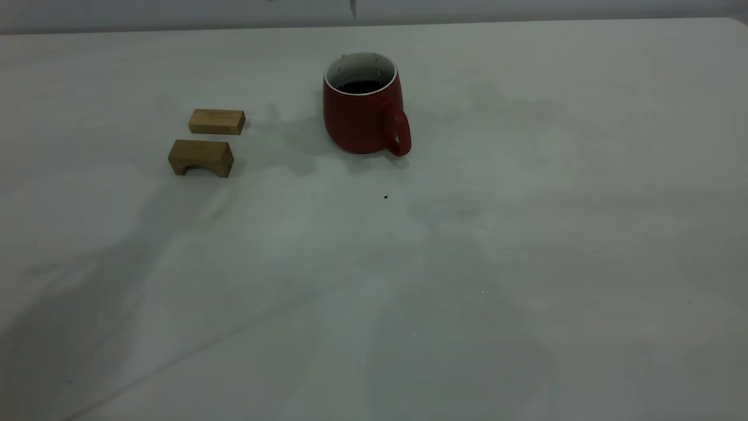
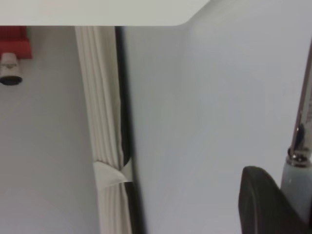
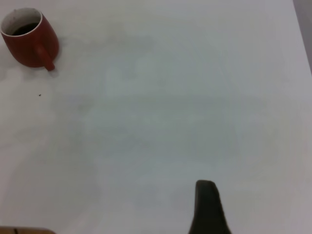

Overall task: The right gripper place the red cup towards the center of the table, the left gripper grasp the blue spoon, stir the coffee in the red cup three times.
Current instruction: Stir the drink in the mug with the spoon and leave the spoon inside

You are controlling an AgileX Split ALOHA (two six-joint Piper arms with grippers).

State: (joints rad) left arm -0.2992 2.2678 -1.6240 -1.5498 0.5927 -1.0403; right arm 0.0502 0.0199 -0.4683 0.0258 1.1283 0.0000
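The red cup (image 1: pixel 363 105) stands upright on the worktop (image 1: pixel 526 263) toward the far middle, coffee (image 1: pixel 361 86) inside, handle at about 5 o'clock; placing looks done. The blue spoon (image 2: pixel 298 187) sits pinched in the left gripper (image 2: pixel 273 204), raised away from the worktop, so grasping looks done, while stirring cannot be judged. The right gripper (image 3: pixel 208 207) hovers well apart from the cup; how wide its jaws stand cannot be told. Two wooden blocks (image 1: pixel 201 156) lie at the cup's 9 o'clock, apart from it. Broad bare room lies at 3 and 6 o'clock; the far edge is near.
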